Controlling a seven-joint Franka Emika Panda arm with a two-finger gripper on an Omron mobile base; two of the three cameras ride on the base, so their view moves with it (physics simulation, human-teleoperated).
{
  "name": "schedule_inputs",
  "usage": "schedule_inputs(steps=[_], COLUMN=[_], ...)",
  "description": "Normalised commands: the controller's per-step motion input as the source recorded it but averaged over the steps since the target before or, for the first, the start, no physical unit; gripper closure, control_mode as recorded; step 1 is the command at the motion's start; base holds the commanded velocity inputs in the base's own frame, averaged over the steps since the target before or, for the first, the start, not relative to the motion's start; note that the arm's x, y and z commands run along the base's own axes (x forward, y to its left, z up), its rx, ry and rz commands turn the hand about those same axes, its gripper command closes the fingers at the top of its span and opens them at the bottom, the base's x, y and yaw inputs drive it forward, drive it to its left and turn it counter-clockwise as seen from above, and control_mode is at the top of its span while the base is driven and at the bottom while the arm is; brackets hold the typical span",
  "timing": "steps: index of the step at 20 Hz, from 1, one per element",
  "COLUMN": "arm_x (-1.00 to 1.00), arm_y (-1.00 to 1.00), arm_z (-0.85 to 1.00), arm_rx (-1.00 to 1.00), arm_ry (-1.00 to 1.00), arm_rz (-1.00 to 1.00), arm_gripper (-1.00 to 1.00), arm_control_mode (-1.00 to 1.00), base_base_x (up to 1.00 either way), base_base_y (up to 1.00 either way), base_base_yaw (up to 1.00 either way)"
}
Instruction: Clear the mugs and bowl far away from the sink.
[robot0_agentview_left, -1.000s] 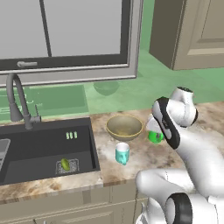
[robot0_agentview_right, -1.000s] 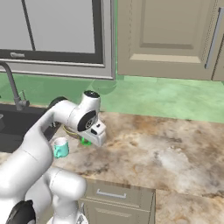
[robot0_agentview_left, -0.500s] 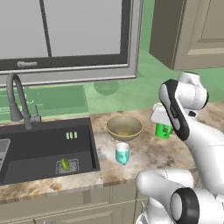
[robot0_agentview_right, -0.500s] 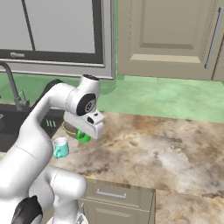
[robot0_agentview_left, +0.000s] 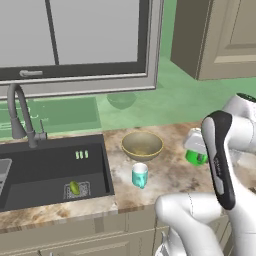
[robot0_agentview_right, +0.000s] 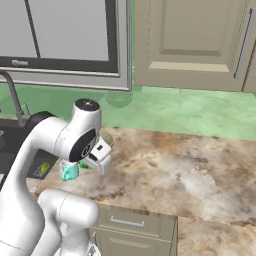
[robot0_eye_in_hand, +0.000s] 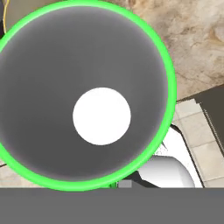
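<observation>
Above the tabletop (robot0_agentview_left: 170, 175), right of the bowl (robot0_agentview_left: 142, 145) and teal mug (robot0_agentview_left: 140, 175), the jaws clench the green mug (robot0_agentview_left: 196, 157), lifted presumably for carrying away from the sink (robot0_agentview_left: 50, 167).

Marbled brown countertop (robot0_agentview_left: 170, 172) carried the tan bowl (robot0_agentview_left: 142, 145) near centre, the teal mug (robot0_agentview_left: 140, 175) just at its 6 o'clock, and the recessed dark sink (robot0_agentview_left: 50, 167) at 9 o'clock.

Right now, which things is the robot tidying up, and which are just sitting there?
Part of the job:
- green mug, held up in the hand
- teal mug on the counter
- tan bowl beside the sink

Just lying about:
- faucet
- small green thing in the sink
- window
- cabinet
</observation>
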Motion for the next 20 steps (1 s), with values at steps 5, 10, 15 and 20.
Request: schedule_inputs(steps=[5, 10, 15, 20], arm_x=[-0.41, -0.13, -0.05, -0.12], arm_y=[0.0, 0.23, 0.05, 0.01], arm_z=[0.35, 0.55, 0.49, 0.36], arm_rx=[0.0, -0.1, -0.13, -0.15], arm_ry=[-0.05, 0.02, 0.01, -0.05], arm_rz=[0.0, 0.0, 0.0, 0.01], arm_gripper=[1.0, 1.0, 1.0, 1.0], arm_control_mode=[-1.0, -1.0, -1.0, -1.0], base_base_x=[0.0, 0.0, 0.0, 0.0], base_base_y=[0.0, 0.0, 0.0, 0.0], base_base_yaw=[0.0, 0.0, 0.0, 0.0])
